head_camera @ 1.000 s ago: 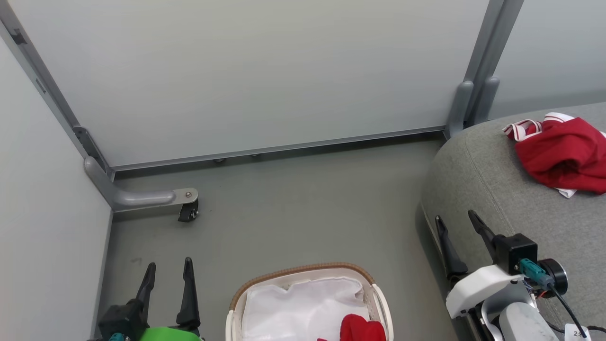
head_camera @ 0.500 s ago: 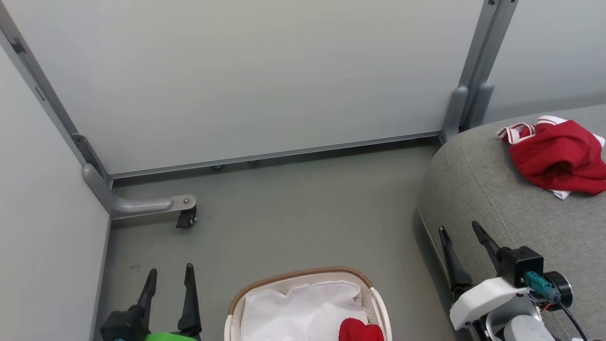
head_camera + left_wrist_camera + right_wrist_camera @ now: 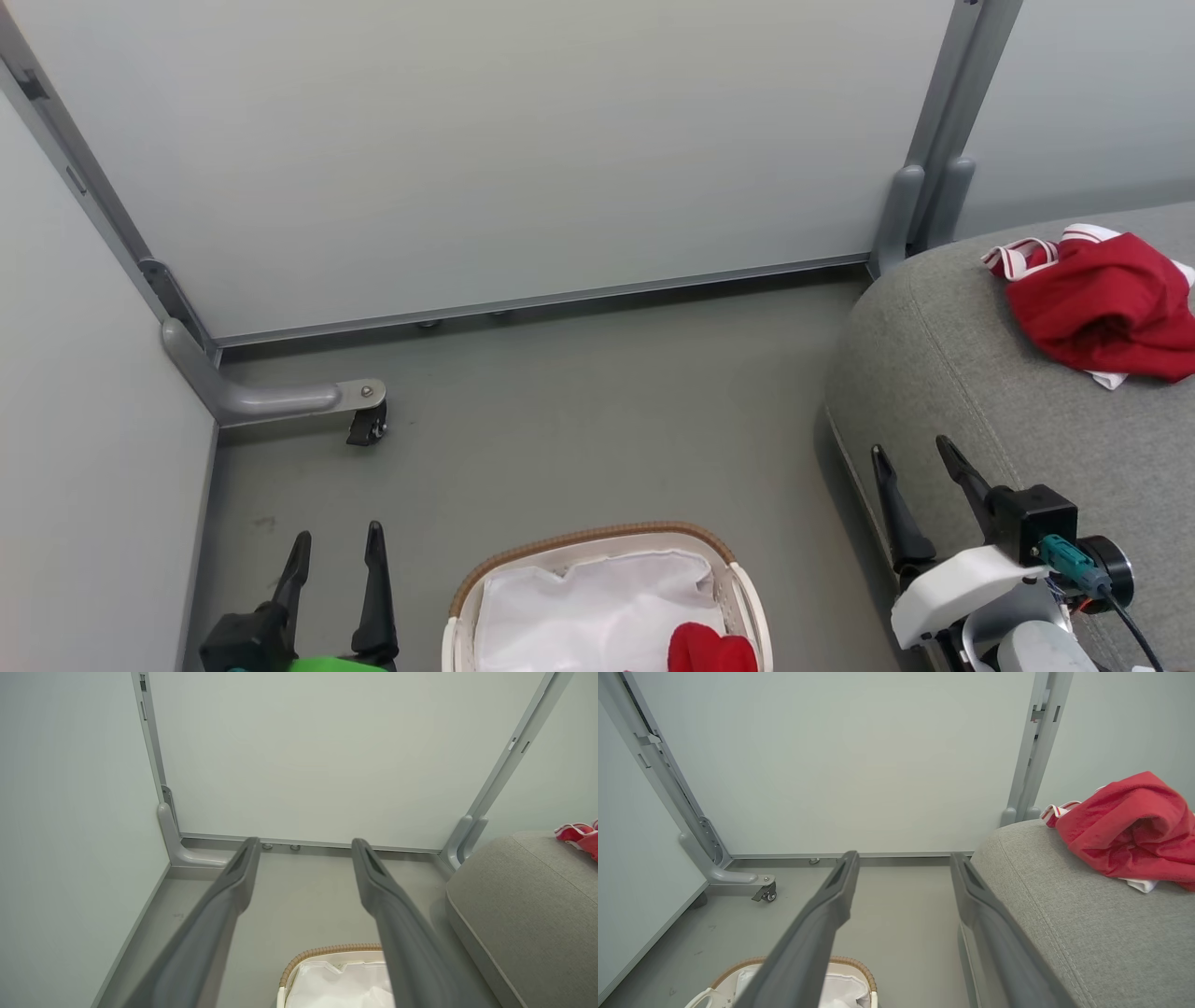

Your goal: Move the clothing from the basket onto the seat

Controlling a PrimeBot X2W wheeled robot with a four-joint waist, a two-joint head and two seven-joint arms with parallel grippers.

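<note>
Red soft clothing with white stripe trim (image 3: 1102,308) lies in a crumpled heap on the big grey woven-fabric sofa (image 3: 971,392), at the upper right of the head view. One more bit of red clothing (image 3: 711,651) sits in the oval white plastic basket with the brown woven rim (image 3: 597,539) — at the bottom middle of the frame, on top of the plain white cloth liner (image 3: 579,607). The basket stands on the grey floor (image 3: 579,420), near the sofa's rounded end, with a strip of floor between them.

The left tool (image 3: 338,532) is at the lower left, over the floor, to the left of the basket. Its two long dark fingers (image 3: 374,579) are spread apart and hold nothing. The right tool (image 3: 909,446) is at the lower right, just in front of the sofa's edge — its fingers are spread apart too, with nothing between them. Both tools point up the frame, toward the pale grey wall panel (image 3: 485,140). A small black wheel (image 3: 366,427) on a grey metal foot (image 3: 271,399) sits at the middle left, by the wall.
</note>
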